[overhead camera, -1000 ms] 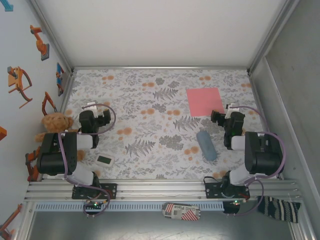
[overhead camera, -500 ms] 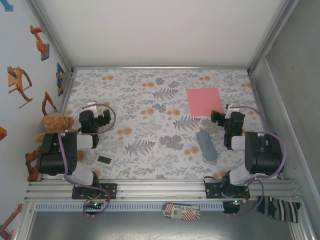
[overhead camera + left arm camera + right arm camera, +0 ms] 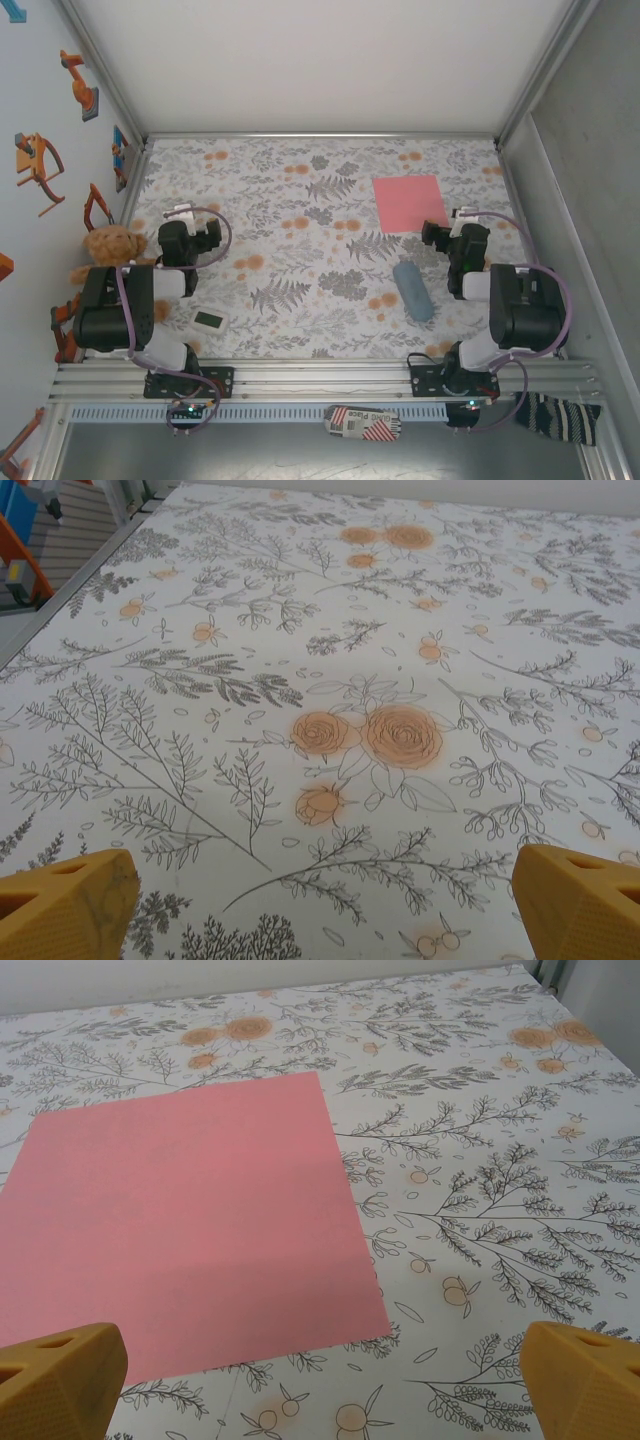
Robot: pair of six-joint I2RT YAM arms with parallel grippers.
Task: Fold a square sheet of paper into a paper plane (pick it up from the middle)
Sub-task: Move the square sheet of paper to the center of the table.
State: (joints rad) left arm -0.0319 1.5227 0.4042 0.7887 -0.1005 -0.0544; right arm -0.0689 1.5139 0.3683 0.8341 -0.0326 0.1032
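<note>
Both the left hand [image 3: 325,900] and right hand [image 3: 320,1375] have fingers spread wide, empty. Paper [image 3: 185,1245] lies flat on the bench [image 3: 480,1160] just ahead of the right hand, toward its left finger.

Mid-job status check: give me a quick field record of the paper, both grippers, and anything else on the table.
paper: square sheet of paper lies flat on the table, far right part
fold progress: no creases visible
right gripper: open, holding nothing, at the sheet's near edge
left gripper: open, holding nothing, over bare floral cloth on the left
other items: grey-blue pouch beside the right arm; teddy bear at the left edge
</note>
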